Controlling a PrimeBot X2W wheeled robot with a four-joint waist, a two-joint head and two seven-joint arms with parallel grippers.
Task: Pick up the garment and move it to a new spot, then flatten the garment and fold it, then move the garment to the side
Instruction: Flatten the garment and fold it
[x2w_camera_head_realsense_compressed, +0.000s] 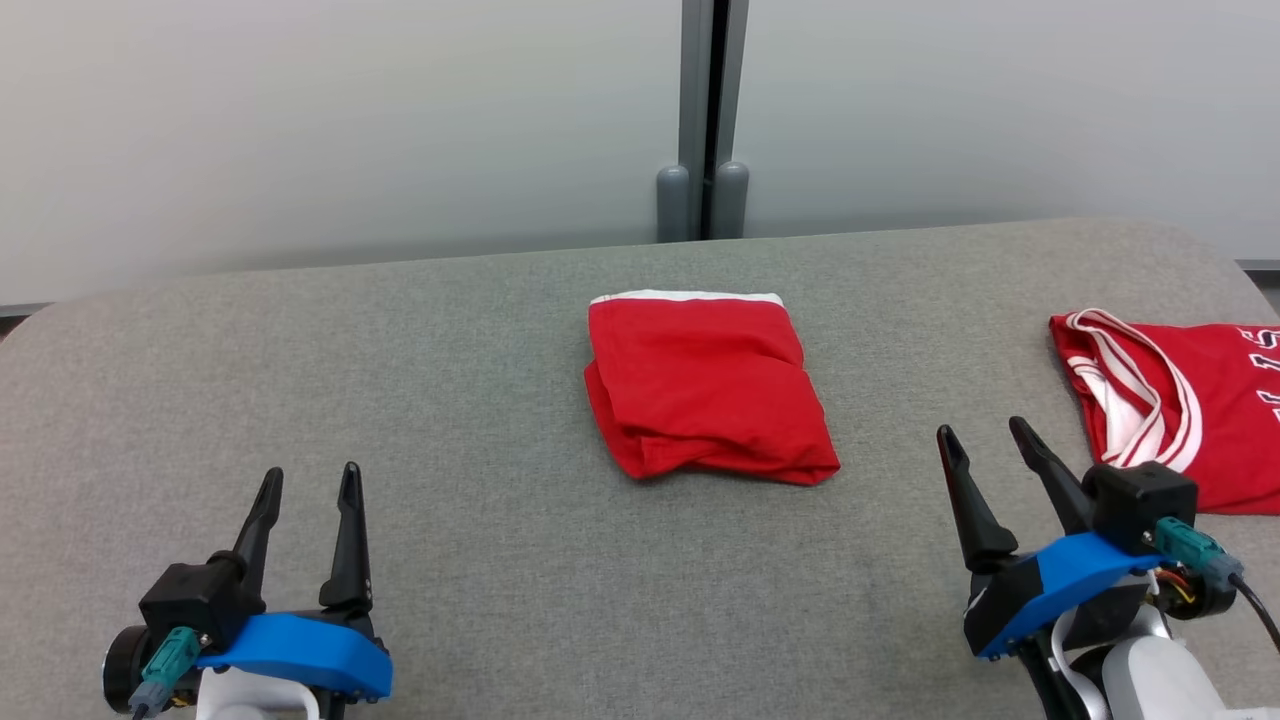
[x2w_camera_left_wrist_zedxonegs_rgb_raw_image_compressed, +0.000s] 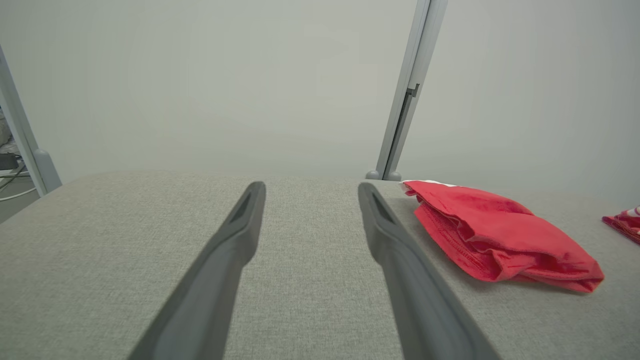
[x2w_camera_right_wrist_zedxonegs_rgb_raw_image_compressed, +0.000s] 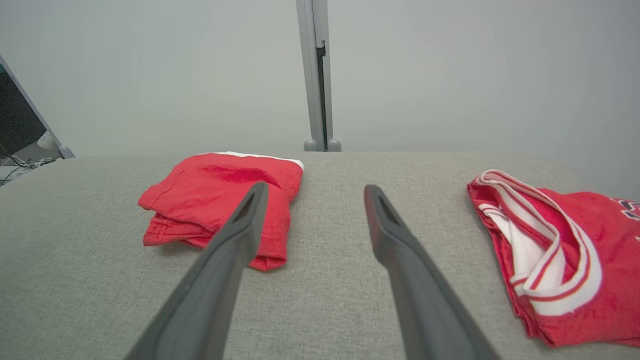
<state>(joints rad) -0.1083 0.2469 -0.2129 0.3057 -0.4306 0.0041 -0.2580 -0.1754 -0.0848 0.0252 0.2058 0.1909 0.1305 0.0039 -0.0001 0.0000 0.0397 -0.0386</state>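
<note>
Two open, empty grippers: left gripper (x2w_camera_head_realsense_compressed: 311, 470), right gripper (x2w_camera_head_realsense_compressed: 981, 427); centre-frame garment (x2w_camera_head_realsense_compressed: 705, 385) (soft, light) probably best pinched at its lower fold.

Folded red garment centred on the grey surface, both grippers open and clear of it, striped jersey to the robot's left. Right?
No: the striped jersey lies to the robot's right, beside the right gripper, per the head view. Rest stands: folded red garment centred on the grey surface, left gripper and right both open, clear of it.

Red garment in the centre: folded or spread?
Folded. The red garment lies as a compact bundle on the grey surface, with stacked layers showing along its edge in the left wrist view.
</note>
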